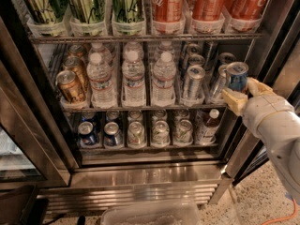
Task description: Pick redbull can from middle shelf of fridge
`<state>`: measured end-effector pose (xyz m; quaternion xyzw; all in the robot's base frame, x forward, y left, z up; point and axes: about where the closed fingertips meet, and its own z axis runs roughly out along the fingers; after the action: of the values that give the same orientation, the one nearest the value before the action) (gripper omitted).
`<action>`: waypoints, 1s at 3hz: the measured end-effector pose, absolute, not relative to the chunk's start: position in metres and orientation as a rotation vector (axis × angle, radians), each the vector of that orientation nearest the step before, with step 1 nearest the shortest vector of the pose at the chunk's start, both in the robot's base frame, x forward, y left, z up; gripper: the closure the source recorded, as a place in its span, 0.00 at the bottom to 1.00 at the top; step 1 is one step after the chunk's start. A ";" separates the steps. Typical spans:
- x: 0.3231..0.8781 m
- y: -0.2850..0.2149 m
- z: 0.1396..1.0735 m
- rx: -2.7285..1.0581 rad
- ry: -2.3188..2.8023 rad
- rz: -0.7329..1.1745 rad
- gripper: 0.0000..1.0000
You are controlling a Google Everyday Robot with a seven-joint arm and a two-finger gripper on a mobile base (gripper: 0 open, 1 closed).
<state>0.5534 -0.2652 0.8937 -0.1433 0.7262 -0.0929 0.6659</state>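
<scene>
Your fridge (154,172) stands open, wire racks full. Middle shelf (140,108): gold cans (70,86) at left, water bottles (133,76) in the centre lanes, slim silver cans (193,81) at right. Your white arm (276,125) reaches in from the right. Gripper (244,93) sits at the shelf's right front corner, fingers closed on the lower body of the redbull can (237,75). Can upright, at the shelf's right end, just beside the slim silver cans.
</scene>
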 end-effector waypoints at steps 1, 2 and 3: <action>0.526 -0.252 0.897 -0.455 1.687 -0.201 1.00; 0.506 -0.229 0.903 -0.567 1.730 -0.125 1.00; 0.490 -0.197 0.899 -0.695 1.758 -0.007 1.00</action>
<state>0.4897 -0.1971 0.8992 -0.2982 0.7537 -0.0031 0.5857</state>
